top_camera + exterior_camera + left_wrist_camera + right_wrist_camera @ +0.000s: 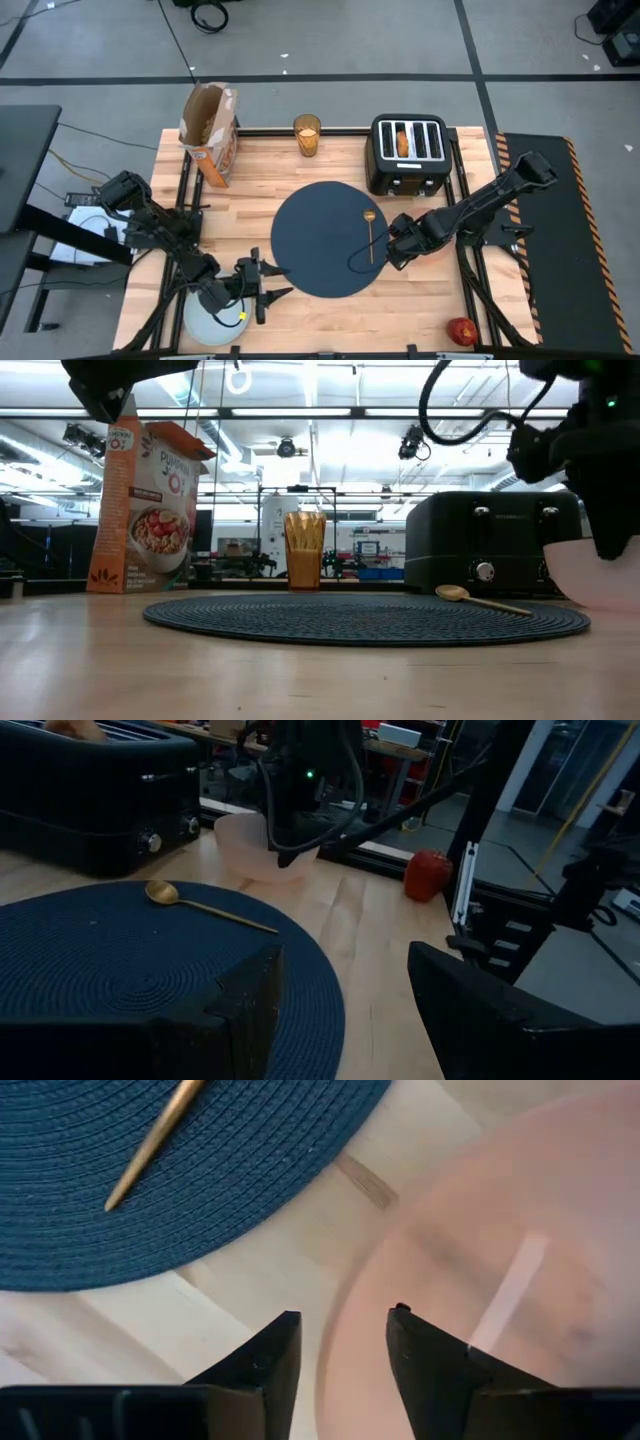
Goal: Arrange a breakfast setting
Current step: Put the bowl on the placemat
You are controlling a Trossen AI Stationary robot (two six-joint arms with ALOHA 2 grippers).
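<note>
four views: overhead, table-level, two wrist-mounted.
high looks straight down; low looks level across mat [366, 618]; right wrist close above the mat's edge; all share it.

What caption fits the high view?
Right gripper reaches the bowl beside the blue mat; gold spoon lies on it.
</note>
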